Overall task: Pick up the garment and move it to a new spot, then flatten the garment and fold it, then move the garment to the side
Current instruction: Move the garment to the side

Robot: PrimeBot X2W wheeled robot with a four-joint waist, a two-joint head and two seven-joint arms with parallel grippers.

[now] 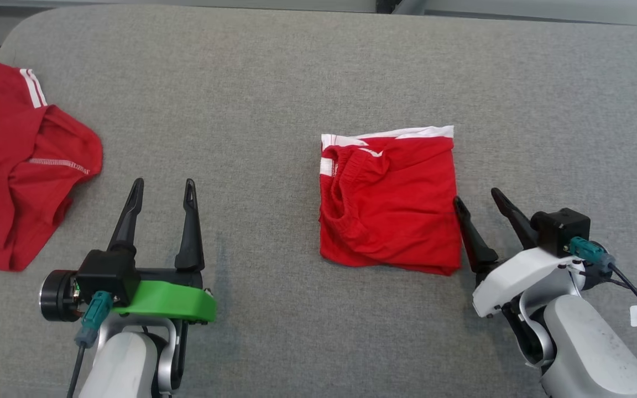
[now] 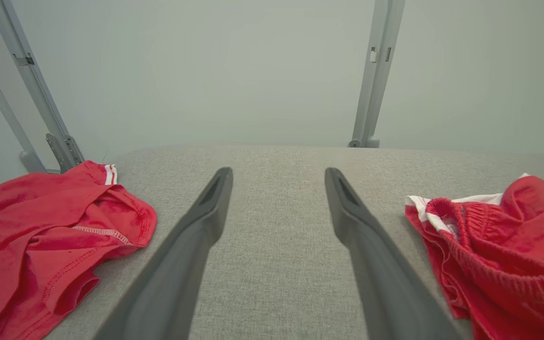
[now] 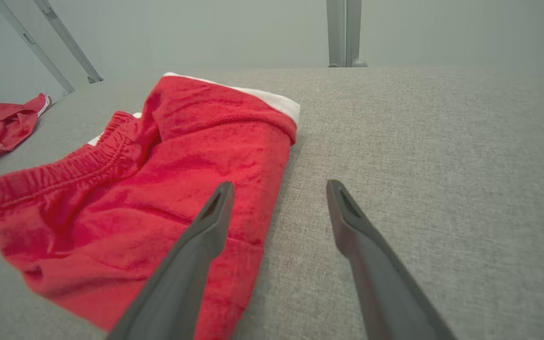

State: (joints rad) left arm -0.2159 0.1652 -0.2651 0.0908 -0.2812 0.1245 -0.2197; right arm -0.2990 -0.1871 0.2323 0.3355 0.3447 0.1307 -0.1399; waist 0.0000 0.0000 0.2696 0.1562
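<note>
the folded red garment [image 1: 390, 204] lies mid desk [image 1: 274, 83]. my right gripper [image 1: 476, 195] sits just beside its edge, jaws released; left gripper [image 1: 164, 182] likewise. i should pinch all layers so the fold holds.

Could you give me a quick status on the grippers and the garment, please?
Left gripper open, empty. Right gripper open, empty, at the folded red garment's right edge. Second red garment crumpled at far left, well apart.
</note>
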